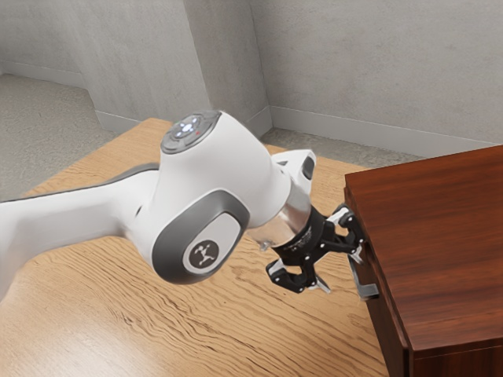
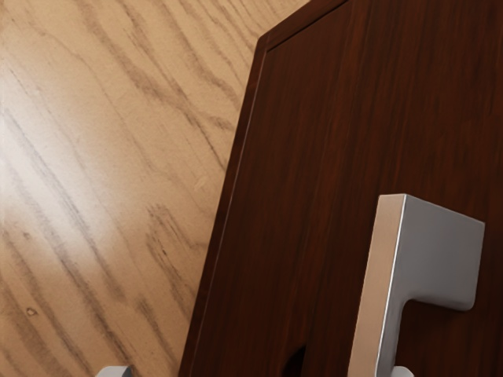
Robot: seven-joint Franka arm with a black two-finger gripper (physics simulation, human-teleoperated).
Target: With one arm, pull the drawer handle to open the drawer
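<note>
The handle sat on the drawer, which formed the face of the cabinet turned toward the arm. The drawer looked flush with the cabinet, so I judged it not yet pulled out. The handle was a silver bar standing off the drawer on short legs, and its long axis ran along the drawer face.

The gripper hung just beside the drawer, facing it, with its jaws spread wide and holding nothing. In the wrist view the two fingertips stood far apart. One lay out past the drawer's edge, over the table. The other lay close against the handle's bar, and I could not tell whether it touched the bar.

So the handle was not centred in the opening. It lay well toward the finger that was over the drawer, and the drawer's edge ran much nearer the finger over the table. The line between the fingertips appeared to cross the bar rather than follow it, which is the right attitude for pinching.

In my judgement the coming move is a pull away from the cabinet, with the one finger hooked behind the bar and the jaws still open. Closing from this offset risks one finger pushing on the bar or slipping off it.
</note>
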